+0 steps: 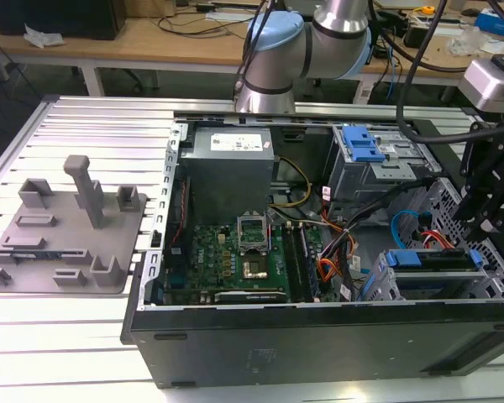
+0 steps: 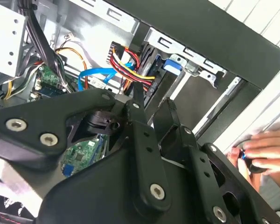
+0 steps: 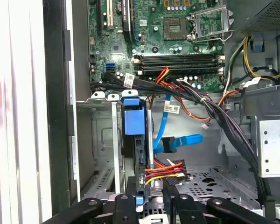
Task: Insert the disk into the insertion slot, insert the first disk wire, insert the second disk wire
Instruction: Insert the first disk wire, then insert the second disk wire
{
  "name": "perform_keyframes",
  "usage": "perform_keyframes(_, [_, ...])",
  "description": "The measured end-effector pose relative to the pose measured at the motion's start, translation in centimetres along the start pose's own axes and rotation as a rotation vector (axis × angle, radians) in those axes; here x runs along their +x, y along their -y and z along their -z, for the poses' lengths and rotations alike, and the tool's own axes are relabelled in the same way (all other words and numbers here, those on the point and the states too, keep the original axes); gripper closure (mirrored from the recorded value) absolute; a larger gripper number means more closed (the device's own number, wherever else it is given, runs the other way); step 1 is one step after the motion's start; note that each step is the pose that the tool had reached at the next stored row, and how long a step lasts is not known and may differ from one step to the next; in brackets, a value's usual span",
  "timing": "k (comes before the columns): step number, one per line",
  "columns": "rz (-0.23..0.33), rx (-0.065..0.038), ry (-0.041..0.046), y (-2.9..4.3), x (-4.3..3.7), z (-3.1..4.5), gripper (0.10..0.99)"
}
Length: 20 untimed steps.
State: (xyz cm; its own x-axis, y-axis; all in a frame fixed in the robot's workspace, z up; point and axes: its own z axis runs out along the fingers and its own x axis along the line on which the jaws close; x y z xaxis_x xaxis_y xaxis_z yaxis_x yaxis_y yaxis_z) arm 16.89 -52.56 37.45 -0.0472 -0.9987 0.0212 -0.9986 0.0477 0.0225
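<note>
Honestly, the disk [image 3: 134, 122] already sits in the insertion slot [image 3: 102, 140], so it looks like first-wire time: the gripper [image 3: 151, 186] hangs right at the red-and-yellow power wire [image 3: 170, 169], neither clamped nor fully spread but half open, and plugging probably needs a dead-straight push.

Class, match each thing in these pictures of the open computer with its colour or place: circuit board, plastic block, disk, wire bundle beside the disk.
Things:
1. circuit board
2. plastic block
3. disk
4. wire bundle

Descriptions:
A. red, yellow and black
B. on the table, outside the case
C. green
D. blue-framed, in the metal cage

Pairs: 1-C, 2-B, 3-D, 4-A
</note>
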Motion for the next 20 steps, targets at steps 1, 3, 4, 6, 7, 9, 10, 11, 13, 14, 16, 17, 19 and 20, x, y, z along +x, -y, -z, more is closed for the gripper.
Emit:
perform_keyframes(1, [0.0,0.0,-0.0003,0.0,0.0,0.0,0.725])
perform_keyframes(3, [0.0,0.0,-0.0014,0.0,-0.01,0.0,0.725])
perform_keyframes(4, [0.0,0.0,-0.0016,0.0,-0.01,0.0,0.725])
perform_keyframes(6, [0.0,0.0,-0.0021,0.0,-0.01,0.0,0.725])
perform_keyframes(7, [0.0,0.0,-0.0024,0.0,-0.01,0.0,0.725])
perform_keyframes(9, [0.0,0.0,-0.0029,0.0,-0.01,0.0,0.725])
perform_keyframes(10, [0.0,0.0,-0.0031,0.0,-0.01,0.0,0.725])
perform_keyframes(11, [0.0,0.0,-0.0032,0.0,-0.01,0.0,0.725])
perform_keyframes(13, [0.0,0.0,-0.0036,0.0,-0.01,0.0,0.725])
perform_keyframes(14, [0.0,0.0,-0.0038,0.0,-0.01,0.0,0.725])
perform_keyframes(16, [0.0,0.0,-0.0044,0.0,-0.02,0.0,0.725])
perform_keyframes(17, [0.0,0.0,-0.005,0.0,-0.02,0.0,0.725])
perform_keyframes(19, [0.0,0.0,-0.0055,0.0,-0.02,0.0,0.725])
perform_keyframes(20, [0.0,0.0,-0.0057,0.0,-0.02,0.0,0.725])
